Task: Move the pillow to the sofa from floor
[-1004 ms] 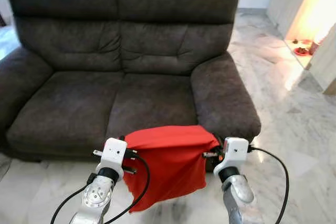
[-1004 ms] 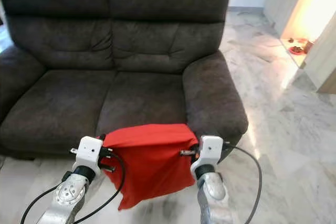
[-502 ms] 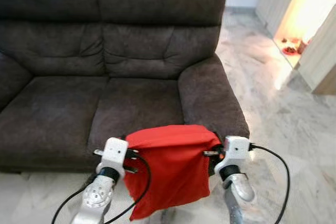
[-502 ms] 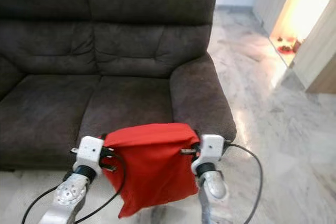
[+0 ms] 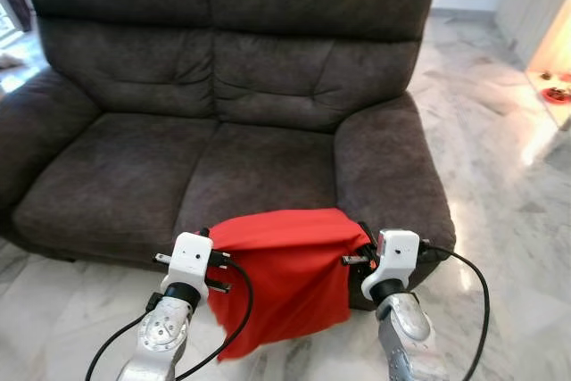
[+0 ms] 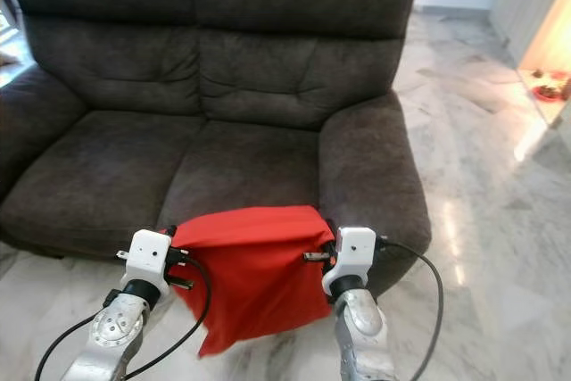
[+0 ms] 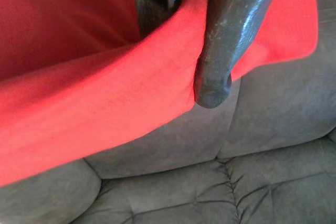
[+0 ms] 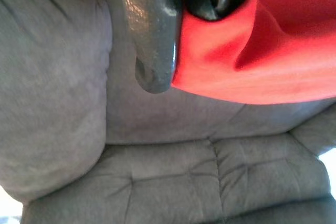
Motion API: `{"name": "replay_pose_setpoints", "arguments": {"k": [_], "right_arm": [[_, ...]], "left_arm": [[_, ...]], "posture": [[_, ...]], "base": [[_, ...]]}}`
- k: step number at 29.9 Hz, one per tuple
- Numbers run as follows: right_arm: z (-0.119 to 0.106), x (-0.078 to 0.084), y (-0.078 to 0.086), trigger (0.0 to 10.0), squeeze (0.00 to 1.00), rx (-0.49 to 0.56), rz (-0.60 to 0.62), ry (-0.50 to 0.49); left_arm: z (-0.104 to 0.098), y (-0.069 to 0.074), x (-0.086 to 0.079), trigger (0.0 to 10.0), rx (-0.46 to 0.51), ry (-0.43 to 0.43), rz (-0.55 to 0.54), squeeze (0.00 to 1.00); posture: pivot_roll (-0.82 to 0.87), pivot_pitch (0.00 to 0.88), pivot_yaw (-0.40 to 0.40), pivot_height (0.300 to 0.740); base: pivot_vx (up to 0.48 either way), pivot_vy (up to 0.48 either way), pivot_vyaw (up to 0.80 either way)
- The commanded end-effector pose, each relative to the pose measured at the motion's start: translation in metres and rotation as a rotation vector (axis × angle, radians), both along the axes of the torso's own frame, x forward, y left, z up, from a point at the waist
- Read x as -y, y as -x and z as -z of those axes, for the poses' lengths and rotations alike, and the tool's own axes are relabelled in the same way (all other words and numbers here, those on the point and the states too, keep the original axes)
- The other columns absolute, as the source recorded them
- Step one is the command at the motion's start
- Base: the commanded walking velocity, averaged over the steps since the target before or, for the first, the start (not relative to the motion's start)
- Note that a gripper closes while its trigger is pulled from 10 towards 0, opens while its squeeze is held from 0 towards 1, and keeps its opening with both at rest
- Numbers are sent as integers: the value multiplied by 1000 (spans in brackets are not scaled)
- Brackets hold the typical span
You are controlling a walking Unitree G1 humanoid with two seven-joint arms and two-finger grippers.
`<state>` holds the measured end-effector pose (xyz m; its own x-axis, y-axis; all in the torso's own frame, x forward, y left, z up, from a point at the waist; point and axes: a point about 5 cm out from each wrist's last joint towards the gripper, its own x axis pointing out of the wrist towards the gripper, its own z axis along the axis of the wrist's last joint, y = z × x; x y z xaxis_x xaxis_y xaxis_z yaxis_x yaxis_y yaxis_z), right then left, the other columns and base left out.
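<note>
The left gripper [image 5: 217,262] pinches the left top edge of the red pillow [image 5: 287,281], its fingers [image 7: 216,51] squeezed shut on the cloth. The pillow hangs in the air between both grippers, just in front of the dark sofa [image 5: 241,122] and above the marble floor [image 5: 508,211]. The right gripper [image 5: 357,256] pinches the right edge, fingers [image 8: 152,40] closed tight too.

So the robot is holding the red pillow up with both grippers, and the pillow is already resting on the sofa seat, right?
Not quite. Both the left gripper and right gripper do hold the red pillow, but the left eye view shows it hanging in front of the sofa, over the floor, not resting on the seat.
</note>
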<state>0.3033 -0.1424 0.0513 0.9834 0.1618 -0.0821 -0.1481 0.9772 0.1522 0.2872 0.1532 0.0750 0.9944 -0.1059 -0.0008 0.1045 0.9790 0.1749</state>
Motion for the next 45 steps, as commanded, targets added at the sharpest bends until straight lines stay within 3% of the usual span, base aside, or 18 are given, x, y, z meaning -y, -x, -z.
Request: {"name": "replay_pose_setpoints", "arguments": {"k": [1, 17, 32, 35, 36, 45], "right_arm": [[-10, 10, -4, 10000, 0, 50, 52, -19], [-12, 11, -6, 10000, 0, 58, 64, -29], [-24, 15, -11, 10000, 0, 108, 73, -35], [-40, 15, -16, 10000, 0, 174, 77, -52], [-55, 14, -21, 10000, 0, 237, 76, -68], [-100, 5, -33, 10000, 0, 376, 59, -104]], "left_arm": [[-24, -7, -8, 10000, 122, 19, -37, 0], [-30, -8, -16, 10000, 141, 15, -67, 0], [-35, -9, -16, 10000, 161, -17, -60, 0], [-47, -12, -20, 10000, 205, -59, -58, 0], [-59, -15, -21, 10000, 245, -84, -51, 0], [-106, -27, -19, 10000, 388, -102, -36, 0]], "posture": [[88, 90, 13, 740], [88, 92, 13, 740], [88, 89, 12, 740], [84, 92, 14, 740], [85, 93, 14, 740], [87, 91, 15, 740]], "base": [[0, 0, 0], [0, 0, 0], [287, 0, 0], [331, 0, 0], [330, 0, 0], [333, 0, 0]]}}
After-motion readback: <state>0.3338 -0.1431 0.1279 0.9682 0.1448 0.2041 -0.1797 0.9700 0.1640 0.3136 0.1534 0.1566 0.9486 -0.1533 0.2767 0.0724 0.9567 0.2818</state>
